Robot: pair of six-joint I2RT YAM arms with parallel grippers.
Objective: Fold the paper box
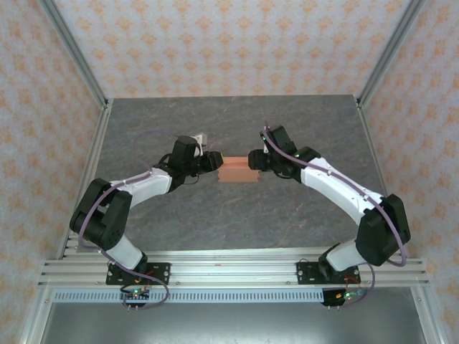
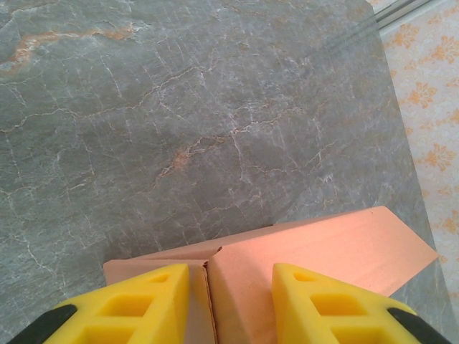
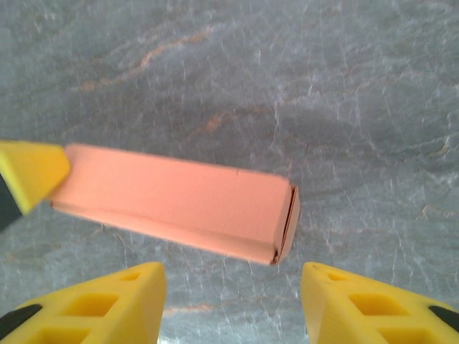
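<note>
The paper box [image 1: 237, 170] is a small salmon-orange rectangular box lying across the middle of the grey stone table [image 1: 229, 215]. My left gripper [image 1: 211, 161] is at its left end. In the left wrist view the box [image 2: 323, 244] fills the space between the yellow fingers [image 2: 154, 301], and the left gripper [image 2: 231, 276] is part open at that end. My right gripper [image 1: 255, 159] is by the box's right end. In the right wrist view the right gripper [image 3: 233, 287] stands open, with the box [image 3: 179, 201] just beyond its fingertips and its end flap closed.
Patterned walls and aluminium posts [image 1: 75, 54] enclose the table on three sides. The table's right edge [image 2: 412, 143] runs close to the box in the left wrist view. Bare tabletop lies in front of and behind the box.
</note>
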